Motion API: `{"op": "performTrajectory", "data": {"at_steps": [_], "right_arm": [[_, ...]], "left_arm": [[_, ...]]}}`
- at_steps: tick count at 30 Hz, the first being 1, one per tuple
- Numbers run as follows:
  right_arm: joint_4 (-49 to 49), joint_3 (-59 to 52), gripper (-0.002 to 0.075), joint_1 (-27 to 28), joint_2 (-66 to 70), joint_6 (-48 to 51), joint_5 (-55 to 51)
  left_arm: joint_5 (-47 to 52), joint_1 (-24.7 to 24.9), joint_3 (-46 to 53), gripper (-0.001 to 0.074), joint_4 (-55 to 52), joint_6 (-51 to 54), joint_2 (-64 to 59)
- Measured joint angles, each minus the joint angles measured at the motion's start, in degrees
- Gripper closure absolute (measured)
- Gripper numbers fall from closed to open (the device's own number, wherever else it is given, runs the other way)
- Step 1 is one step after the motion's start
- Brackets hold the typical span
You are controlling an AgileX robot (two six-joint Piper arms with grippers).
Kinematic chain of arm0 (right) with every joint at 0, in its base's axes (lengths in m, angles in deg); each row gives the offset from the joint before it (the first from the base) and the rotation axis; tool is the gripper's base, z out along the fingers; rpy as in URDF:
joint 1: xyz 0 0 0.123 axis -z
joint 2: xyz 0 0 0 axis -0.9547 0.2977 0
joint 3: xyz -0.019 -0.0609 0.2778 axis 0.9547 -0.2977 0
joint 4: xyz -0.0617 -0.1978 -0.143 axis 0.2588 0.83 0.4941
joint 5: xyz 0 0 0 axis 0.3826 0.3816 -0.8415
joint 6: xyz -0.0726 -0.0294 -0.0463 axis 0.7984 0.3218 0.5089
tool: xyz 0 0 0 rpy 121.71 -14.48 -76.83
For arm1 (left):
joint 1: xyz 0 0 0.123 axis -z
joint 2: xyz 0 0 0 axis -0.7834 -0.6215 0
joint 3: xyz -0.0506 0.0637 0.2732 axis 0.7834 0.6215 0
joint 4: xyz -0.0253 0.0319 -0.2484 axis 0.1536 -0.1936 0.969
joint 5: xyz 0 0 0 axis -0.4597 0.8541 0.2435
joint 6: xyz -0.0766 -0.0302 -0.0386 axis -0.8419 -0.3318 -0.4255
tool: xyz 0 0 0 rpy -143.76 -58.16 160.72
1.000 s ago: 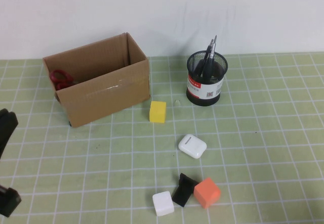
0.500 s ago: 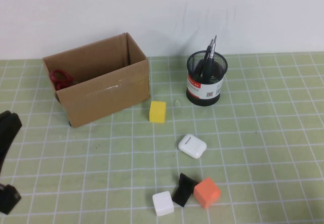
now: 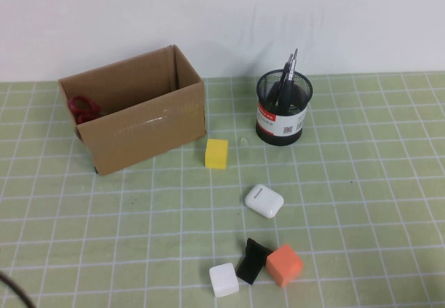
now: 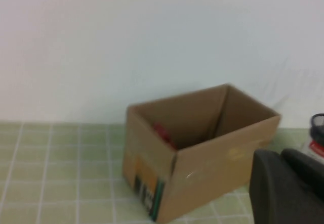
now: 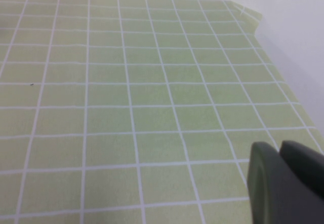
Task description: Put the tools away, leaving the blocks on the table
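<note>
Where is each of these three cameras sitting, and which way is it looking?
High view: raised on the robot's side, angled down at the table, cardboard box, mesh cup and blocks; only a sliver of the left hand shows.
Left wrist view: on the left arm, facing the box and wall; the shut left hand shows at the edge.
Right wrist view: on the right arm, facing bare mat; the shut right hand shows.
Shared: the box with red scissors inside, in the high and left wrist views.

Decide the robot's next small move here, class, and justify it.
Probably just drawing the left arm further back: the scissors lie in the box, two tools stand in the mesh cup, blocks remain out, and the left pincer and right pincer are shut, empty.
</note>
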Motion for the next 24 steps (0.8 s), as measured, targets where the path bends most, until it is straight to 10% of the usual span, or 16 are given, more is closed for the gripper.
{"op": "performTrajectory", "data": {"at_steps": [12,24], "right_arm": [[0.0,0.0,0.0736,0.0,0.0,0.0,0.0],[0.0,0.0,0.0736,0.0,0.0,0.0,0.0]], "left_arm": [[-1.0,-11.0,14.7,0.0739,3.1,0.1,16.2],[1.8,-11.6,22.0,0.0739,4.7,0.9,23.8]]}}
